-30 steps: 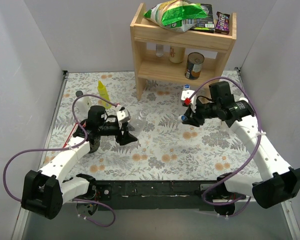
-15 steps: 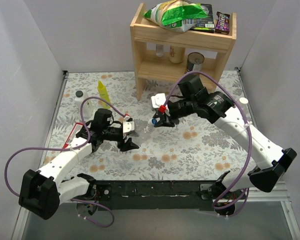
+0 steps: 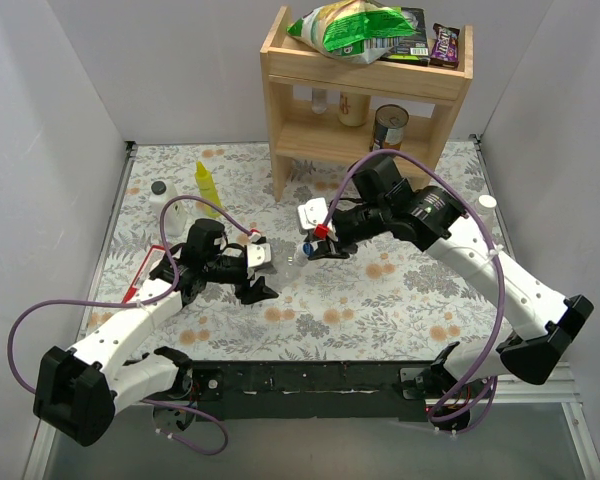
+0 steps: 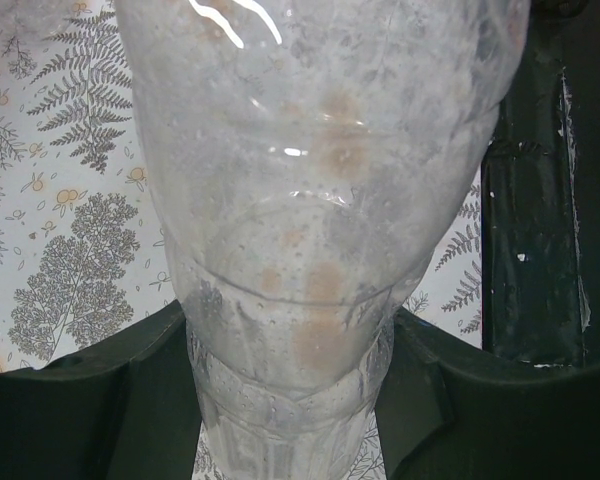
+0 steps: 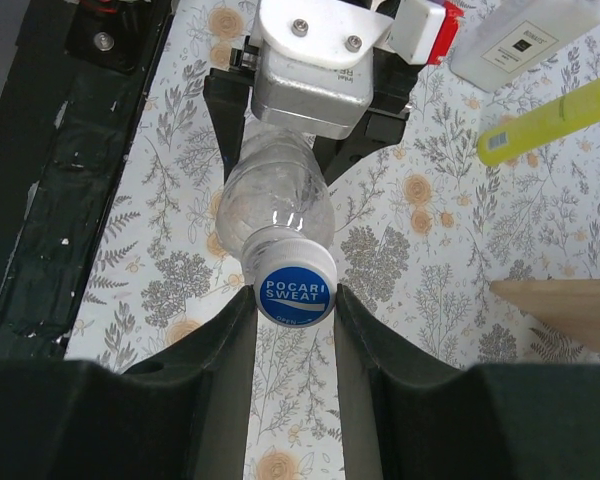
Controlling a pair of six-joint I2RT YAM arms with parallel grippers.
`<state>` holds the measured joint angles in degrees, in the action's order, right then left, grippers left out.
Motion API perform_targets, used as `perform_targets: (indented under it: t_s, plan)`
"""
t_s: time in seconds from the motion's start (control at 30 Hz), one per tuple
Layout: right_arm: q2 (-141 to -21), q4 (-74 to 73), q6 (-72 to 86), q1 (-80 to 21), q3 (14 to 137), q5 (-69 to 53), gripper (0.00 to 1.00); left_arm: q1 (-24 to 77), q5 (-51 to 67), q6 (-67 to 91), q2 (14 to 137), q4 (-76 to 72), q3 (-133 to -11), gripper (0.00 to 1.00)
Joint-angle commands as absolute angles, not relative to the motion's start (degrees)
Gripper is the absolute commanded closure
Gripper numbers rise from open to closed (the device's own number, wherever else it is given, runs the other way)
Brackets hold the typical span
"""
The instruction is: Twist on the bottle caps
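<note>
A clear bottle (image 4: 320, 200) fills the left wrist view, and my left gripper (image 4: 290, 400) is shut on its lower body with a black finger on each side. In the right wrist view the bottle (image 5: 275, 205) points its neck at the camera. A blue bottle cap (image 5: 295, 288) printed POCARI SWEAT sits on its mouth. My right gripper (image 5: 295, 300) is shut on that cap. From above, the two grippers meet mid-table: the left gripper (image 3: 263, 275) holds the bottle (image 3: 283, 257) and the right gripper (image 3: 308, 247) holds the cap against it.
A yellow squeeze bottle (image 3: 208, 185) and a white black-capped bottle (image 3: 160, 200) stand at the back left. A wooden shelf (image 3: 365, 90) with a can (image 3: 388, 125) and snack packs stands at the back. A small white round cap (image 3: 487, 203) lies at the right edge.
My right arm has swung left from the table's right side, carrying the blue cap to the bottle's mouth. The left gripper has shifted slightly toward the front with the bottle.
</note>
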<state>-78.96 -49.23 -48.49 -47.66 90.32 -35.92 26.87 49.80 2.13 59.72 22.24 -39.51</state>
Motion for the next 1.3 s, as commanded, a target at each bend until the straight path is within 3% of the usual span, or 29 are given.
perform_targets:
  t_s: [0.0,0.63,0.77,1.13,1.27]
  plan:
    - [-77.52,-51.59,-49.48,-48.16,90.53,-35.42,0.70,27.51,51.42,2.55,57.66,18.46,-40.87,1.00]
    - [-77.69,-51.42,-47.38,-48.16,87.81,-35.86,0.67,29.18,48.78,1.05,55.90,13.28,-39.46,1.00]
    - [-80.33,-54.22,-45.80,-48.16,89.03,-37.00,0.69,31.02,43.08,1.93,57.13,8.98,-40.07,1.00]
    - [-81.56,-45.71,-22.19,-48.08,85.52,-25.14,0.74,33.75,26.90,11.33,58.27,1.15,-41.31,1.00]
    - [-82.52,-46.14,-18.37,-47.81,84.55,-29.51,0.73,34.27,26.90,11.69,57.74,0.35,-40.00,1.00]
